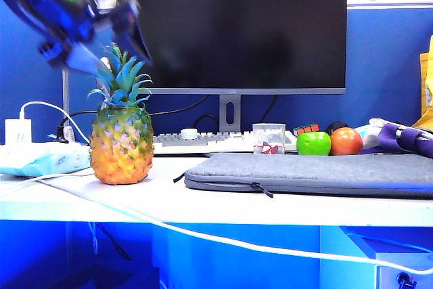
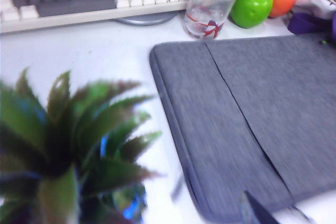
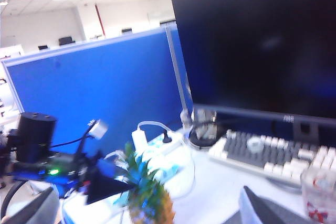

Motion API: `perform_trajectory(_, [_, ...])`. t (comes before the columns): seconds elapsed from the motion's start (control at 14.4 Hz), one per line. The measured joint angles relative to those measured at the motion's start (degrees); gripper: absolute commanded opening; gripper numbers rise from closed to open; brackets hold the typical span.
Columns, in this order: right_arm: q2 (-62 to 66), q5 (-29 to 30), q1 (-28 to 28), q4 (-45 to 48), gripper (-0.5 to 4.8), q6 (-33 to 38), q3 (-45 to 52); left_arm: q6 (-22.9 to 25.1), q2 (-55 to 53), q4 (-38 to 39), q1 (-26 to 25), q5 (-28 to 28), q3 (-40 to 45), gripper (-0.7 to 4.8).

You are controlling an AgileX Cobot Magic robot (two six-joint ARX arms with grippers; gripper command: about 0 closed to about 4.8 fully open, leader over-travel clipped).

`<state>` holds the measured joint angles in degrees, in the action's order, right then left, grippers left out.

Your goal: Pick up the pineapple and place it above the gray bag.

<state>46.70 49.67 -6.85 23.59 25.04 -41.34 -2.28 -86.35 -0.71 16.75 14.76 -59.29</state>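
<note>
A: So, progress? Bag (image 1: 318, 172) lies flat on the right of the desk, top bare. Pineapple (image 1: 121, 141) stands upright on the left, on the desk, just beside the bag's left edge, not touching it.

B: Nothing done then. Grasp, lift and placing are all left.

A: Yes, I judge it at the approach step.

B: Claws?

A: Left gripper (image 1: 125, 21) hangs blurred above the leaf crown, jaws spread wide, holding nothing. Can't tell if a finger brushes the leaves.

B: Right one?

A: Right gripper (image 3: 254, 205) shows two dark fingers in its wrist view, looking from the right toward the pineapple; it reads fully open, touching nothing, well apart from the fruit.
</note>
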Motion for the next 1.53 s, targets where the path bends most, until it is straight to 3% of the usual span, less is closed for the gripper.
perform_trajectory(0.14, [0.5, 0.1, 0.0, 0.9, 4.79, 0.0, 0.0, -0.3, -4.2, -7.4, 0.0, 0.3, -0.4, 4.79])
perform_trajectory(0.21, [0.7, 0.4, 0.0, 1.8, 4.79, 0.0, 0.0, -0.6, -6.1, -10.7, 0.0, -0.6, -0.4, 3.59])
perform_trajectory(0.28, [1.1, 0.5, 0.0, 2.0, 4.79, 0.0, 0.0, -0.5, -7.0, -12.2, 0.1, -2.4, -0.5, -0.16])
perform_trajectory(0.49, [1.4, 0.5, 0.0, 2.7, 4.79, 0.0, 0.0, 0.9, -7.8, -12.8, -0.2, -4.2, -0.4, -0.05])
perform_trajectory(0.63, [1.5, 0.5, 0.0, 2.7, 4.79, 0.0, 0.0, 1.4, -7.8, -12.8, -0.1, 0.2, -0.4, -0.05])
perform_trajectory(1.25, [1.7, 0.5, 0.0, 1.6, 4.79, -0.1, 0.0, 2.9, -7.9, -14.1, 0.0, 4.0, 0.0, -0.05])
perform_trajectory(1.53, [1.8, 0.5, 0.0, -0.9, 4.79, -1.0, 0.0, 2.4, -8.1, -12.9, 0.1, 7.2, -7.2, -0.05])
